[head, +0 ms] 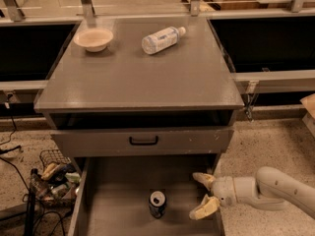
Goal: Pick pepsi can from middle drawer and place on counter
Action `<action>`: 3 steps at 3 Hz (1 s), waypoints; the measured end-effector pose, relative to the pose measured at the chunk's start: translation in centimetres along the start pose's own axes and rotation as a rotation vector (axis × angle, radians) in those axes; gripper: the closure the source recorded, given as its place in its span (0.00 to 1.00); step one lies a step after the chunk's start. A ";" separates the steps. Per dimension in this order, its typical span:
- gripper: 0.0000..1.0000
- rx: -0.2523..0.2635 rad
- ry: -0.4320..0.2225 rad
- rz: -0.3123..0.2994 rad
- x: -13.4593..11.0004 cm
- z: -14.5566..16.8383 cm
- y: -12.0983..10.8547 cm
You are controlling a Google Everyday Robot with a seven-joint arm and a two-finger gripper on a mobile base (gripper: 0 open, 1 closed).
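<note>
- Fingers (203,179) of the gripper (199,194) are spread wide apart with nothing between them, their pale tips pointing left.
- Gripper hangs over the right side of the pulled-out middle drawer (118,200), reaching in from the right on a white arm (275,186).
- Pepsi can (157,204) stands upright on the drawer floor, silver top facing up, near the fingertips to their left and not touching them.
- Above it is a grey drawer front (98,142) with a black handle (143,140).
- On the counter (142,82) sit a shallow cream bowl (93,38) at the back left and a clear plastic bottle (162,39) lying on its side beside it.
- On the floor to the left stands a wire basket (54,177) of mixed items.
</note>
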State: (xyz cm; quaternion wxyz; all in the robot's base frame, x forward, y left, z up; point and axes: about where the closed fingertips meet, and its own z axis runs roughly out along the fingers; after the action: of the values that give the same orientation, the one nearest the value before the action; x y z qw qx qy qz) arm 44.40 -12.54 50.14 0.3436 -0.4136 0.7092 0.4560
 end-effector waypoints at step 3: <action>0.00 -0.003 -0.082 0.021 0.0 2.1 -2.4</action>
State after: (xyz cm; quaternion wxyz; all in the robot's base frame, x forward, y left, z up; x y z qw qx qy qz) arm 46.80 -11.22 48.53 0.3668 -0.3874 0.6983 0.4772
